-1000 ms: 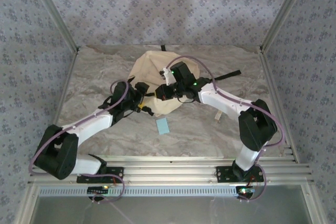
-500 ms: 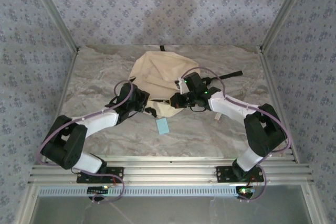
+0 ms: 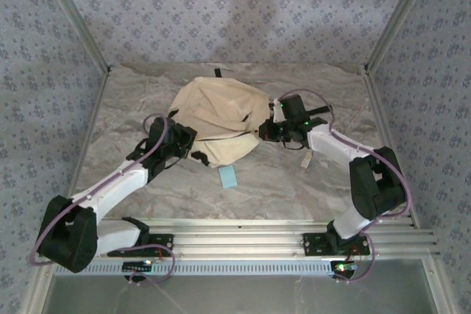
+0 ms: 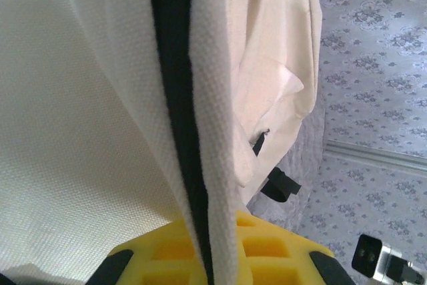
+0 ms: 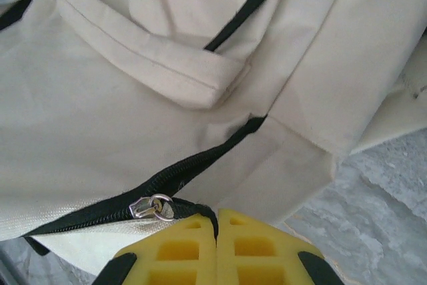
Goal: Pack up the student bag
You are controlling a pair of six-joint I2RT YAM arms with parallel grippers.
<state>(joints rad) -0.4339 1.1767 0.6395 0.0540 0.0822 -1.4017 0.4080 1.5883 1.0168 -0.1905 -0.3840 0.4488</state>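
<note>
The student bag lies on the marble-patterned table, at the middle towards the back, and it is wider and flatter than it was a second ago. That comes from the arms. The left gripper was spread beside the bag's near-left edge and has now snapped shut there. In the left wrist view its yellow pads pinch a fold of cream cloth along a black zipper line. The right gripper has swung from over the bag's middle out to its right side. There its pads are pressed together on the black pull cord, just beside the silver zipper pull and below the front pocket flap.

With the cloth and the cord held, I'd say they are pulling the bag taut to work the zipper. A small light-blue card lies unpacked just in front of the bag.

I can read no brand, label or writing anywhere.
</note>
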